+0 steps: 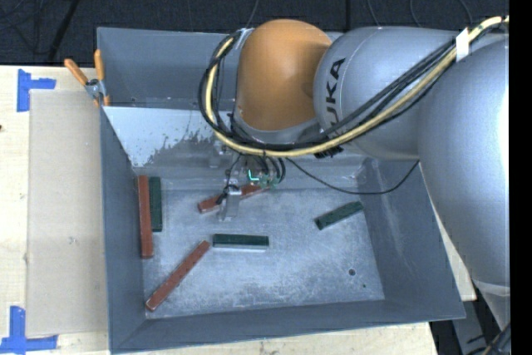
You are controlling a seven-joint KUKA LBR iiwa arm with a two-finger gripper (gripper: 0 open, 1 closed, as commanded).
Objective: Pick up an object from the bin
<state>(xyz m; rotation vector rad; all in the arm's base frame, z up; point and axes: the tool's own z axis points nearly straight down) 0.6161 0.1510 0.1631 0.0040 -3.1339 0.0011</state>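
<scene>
Directly at the gripper (pixel 228 204), a short red-brown stick (pixel 208 204), mid-bin; gripper state unclear.

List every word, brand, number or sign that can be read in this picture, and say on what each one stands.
"UKA": dark letters on the grey arm, running sideways; cables cover the start of the word.
The sticks and the bin carry no readable text.
</scene>
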